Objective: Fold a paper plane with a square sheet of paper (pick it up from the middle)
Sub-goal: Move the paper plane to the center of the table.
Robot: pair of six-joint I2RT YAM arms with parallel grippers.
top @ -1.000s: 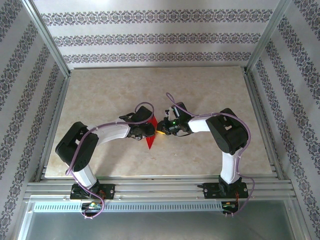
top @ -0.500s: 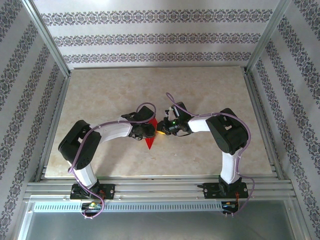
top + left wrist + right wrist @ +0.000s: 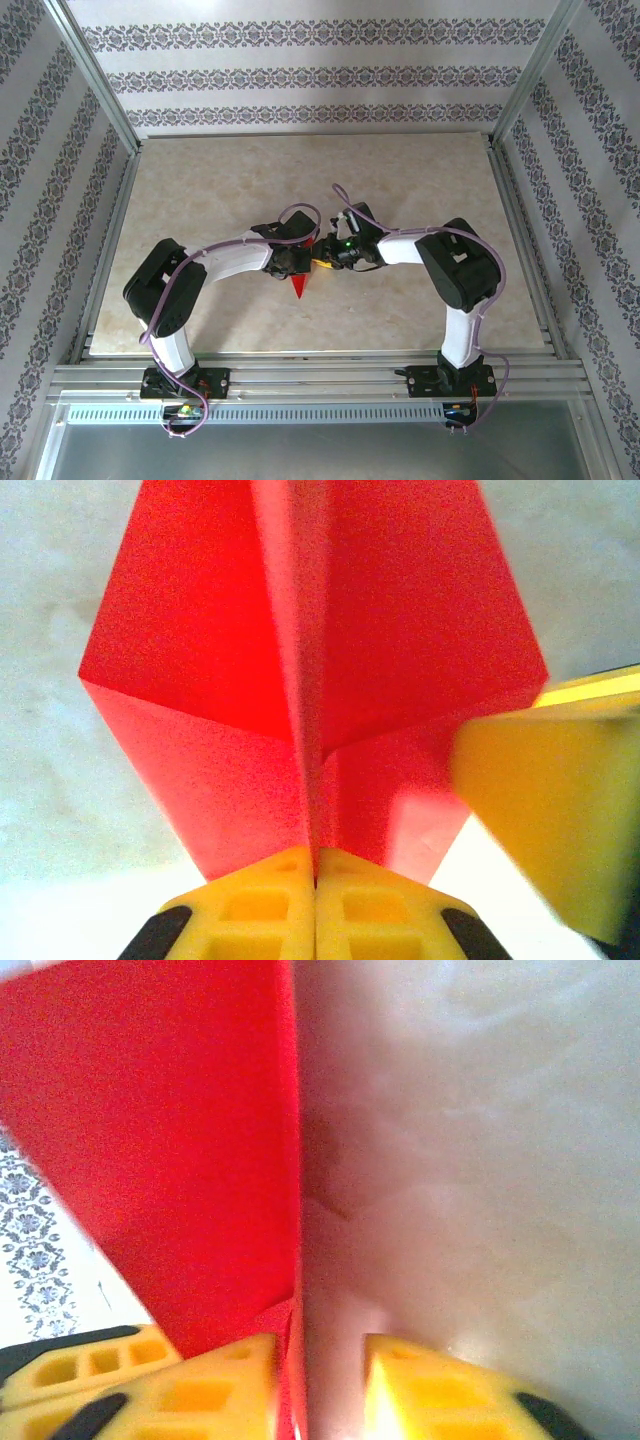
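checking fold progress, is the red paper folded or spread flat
Folded: the red paper shows a centre crease and angled flaps, pinched by the left gripper, jaws shut.

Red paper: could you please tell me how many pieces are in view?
1: the folded red paper, near the middle of the table, pinched by the left gripper; others may be hidden.

A lab-style robot test cell: aluminium frame (image 3: 320,375), table (image 3: 420,180) (marble-look top), floral-patterned wall panels (image 3: 300,75)
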